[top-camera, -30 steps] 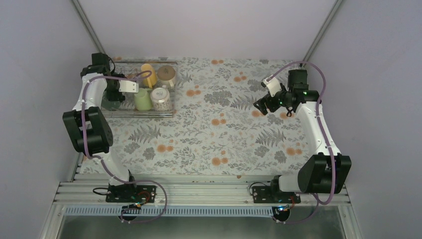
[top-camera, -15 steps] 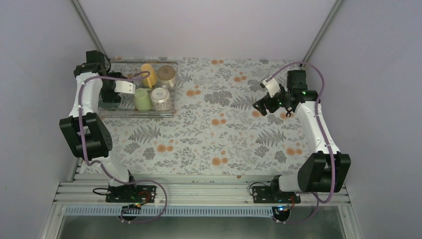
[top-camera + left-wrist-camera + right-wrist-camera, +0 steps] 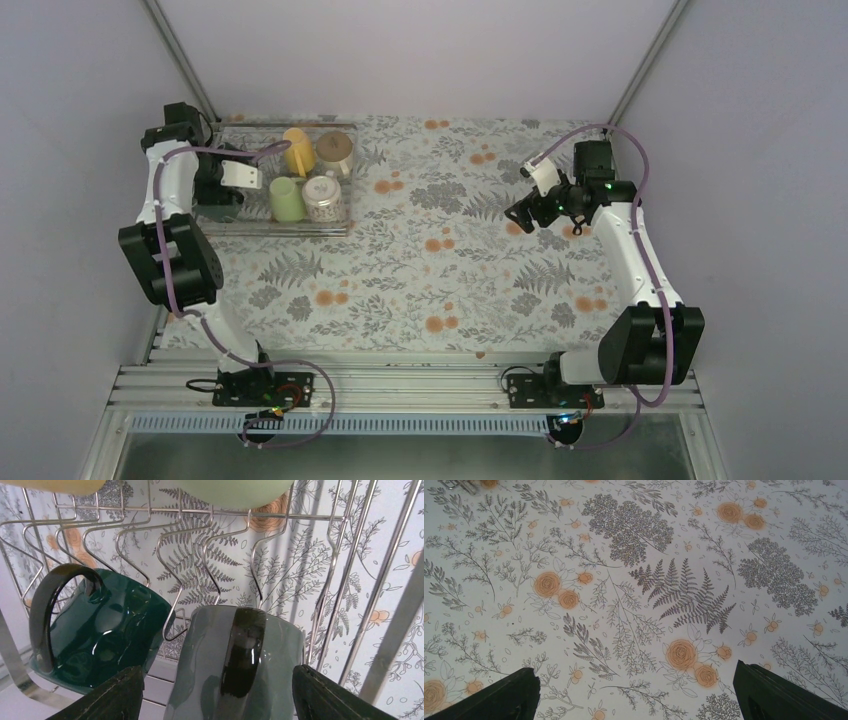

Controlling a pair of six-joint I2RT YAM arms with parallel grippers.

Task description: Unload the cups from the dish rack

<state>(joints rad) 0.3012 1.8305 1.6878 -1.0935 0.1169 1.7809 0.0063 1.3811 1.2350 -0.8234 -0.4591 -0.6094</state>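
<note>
Right pincer (image 3: 636,680): wide, empty, hanging over the floral surface (image 3: 634,580), well apart from the work. Left pincer (image 3: 217,682): wide, its jaws framing a grey-green mug (image 3: 240,650) lying in the dish rack (image 3: 210,511), with the dark green mug (image 3: 105,625) just beside. Step judged: approach to grasp. Next move: advance, close squarely, and lift clear of the bars without catching the neighbour.

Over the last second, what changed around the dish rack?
The left gripper slid left along the dish rack, open, gripping nothing, now facing the dark green mug and a grey mug. The right gripper edged slightly left, open. The yellow mug and pale green mug stayed put.
</note>
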